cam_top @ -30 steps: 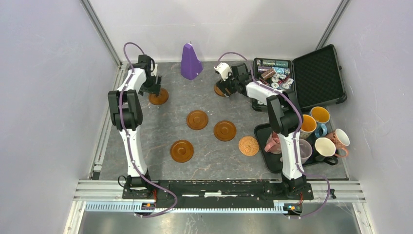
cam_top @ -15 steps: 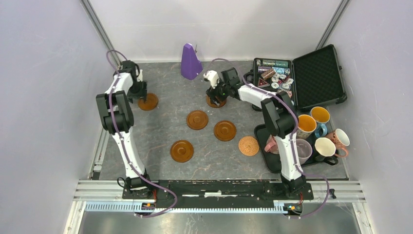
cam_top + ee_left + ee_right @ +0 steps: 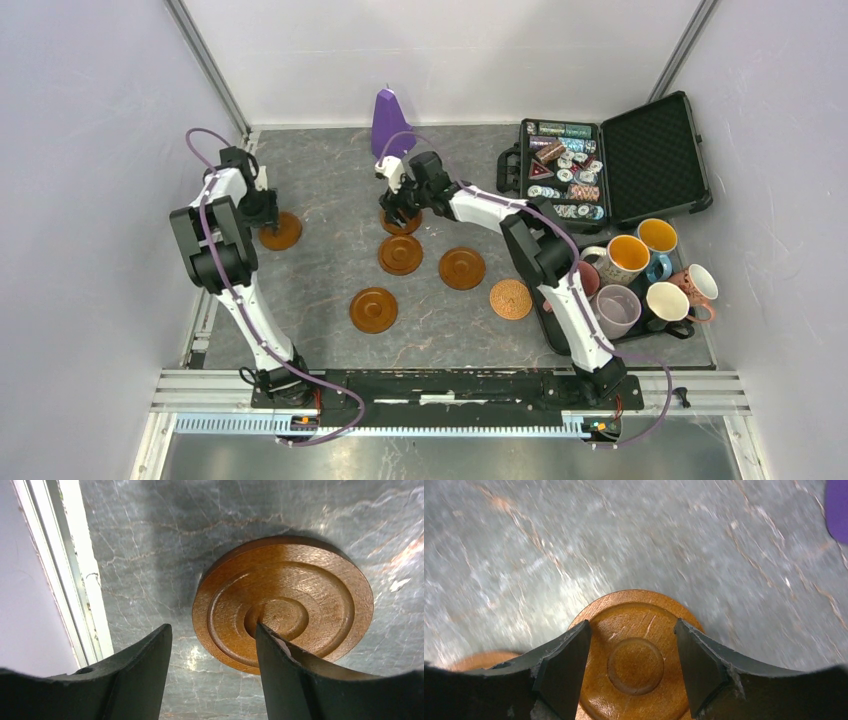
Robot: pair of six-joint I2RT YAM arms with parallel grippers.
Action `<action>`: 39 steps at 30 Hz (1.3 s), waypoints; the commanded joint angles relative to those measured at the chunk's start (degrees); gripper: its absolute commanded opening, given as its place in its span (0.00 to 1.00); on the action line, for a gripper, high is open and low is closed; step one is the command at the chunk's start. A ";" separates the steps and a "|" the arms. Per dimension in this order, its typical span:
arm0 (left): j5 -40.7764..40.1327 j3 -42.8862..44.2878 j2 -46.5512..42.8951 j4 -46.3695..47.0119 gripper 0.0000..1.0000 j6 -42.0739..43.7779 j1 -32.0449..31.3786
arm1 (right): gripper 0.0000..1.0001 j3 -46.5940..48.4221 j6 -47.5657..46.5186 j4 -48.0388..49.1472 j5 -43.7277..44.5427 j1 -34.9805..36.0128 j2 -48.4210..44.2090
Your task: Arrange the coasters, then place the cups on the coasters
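Grey marbled table, white walls. Overhead, the left arm stretches to nine o'clock, the right arm bends across toward eleven. Only wrist views show the grip: left gripper half-open astride left coaster's rim; right gripper half-open above middle coaster, neither clamped.

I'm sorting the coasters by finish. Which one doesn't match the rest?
The lighter orange-brown, patterned coaster, farthest right of the six. The other five are smooth dark brown with ringed centres.

Five dark brown coasters and one patterned orange coaster lie flat, scattered left of the clustered cups.
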 commanded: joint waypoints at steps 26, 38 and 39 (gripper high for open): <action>10.79 3.18 2.43 -3.02 0.64 0.63 0.68 | 0.68 12.44 20.60 17.08 -6.47 11.45 15.59; 12.00 10.16 7.89 -3.03 0.64 -2.23 -0.36 | 0.74 9.03 19.80 20.55 -8.64 11.27 6.79; 12.13 11.06 8.26 -3.14 0.64 -2.58 -0.35 | 0.75 8.27 19.41 20.52 -8.68 11.01 5.32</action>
